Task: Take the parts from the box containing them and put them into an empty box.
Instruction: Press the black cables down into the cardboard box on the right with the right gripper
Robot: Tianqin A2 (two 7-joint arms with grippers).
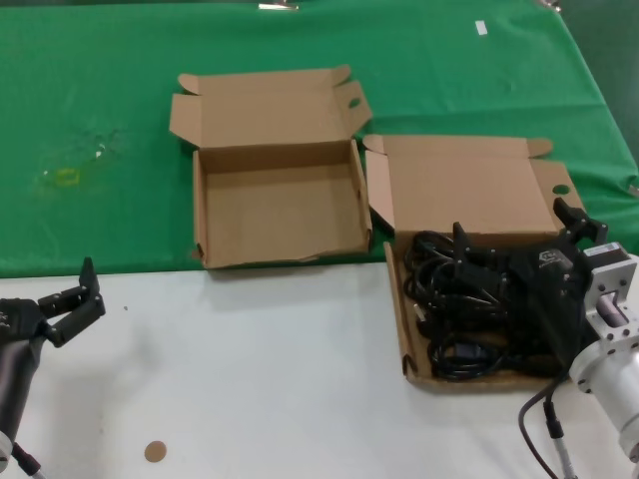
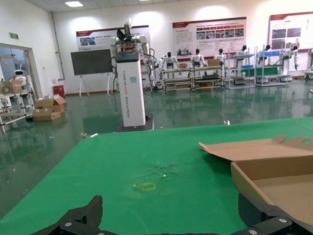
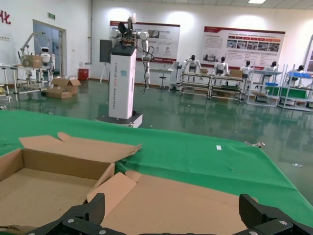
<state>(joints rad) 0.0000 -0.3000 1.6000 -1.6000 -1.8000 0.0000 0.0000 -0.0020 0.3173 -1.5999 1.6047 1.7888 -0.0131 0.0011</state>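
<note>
though our right hand hangs open right over cords in long box, hand must tilt down first; empty box lies to its left. left hand open, parked over counter, well apart.

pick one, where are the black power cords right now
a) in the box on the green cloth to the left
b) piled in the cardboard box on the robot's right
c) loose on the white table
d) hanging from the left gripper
b: the power cords lie heaped in the box on the robot's right, under the open right gripper; the other box shows bare cardboard, and the left gripper is open and holds nothing.
</note>
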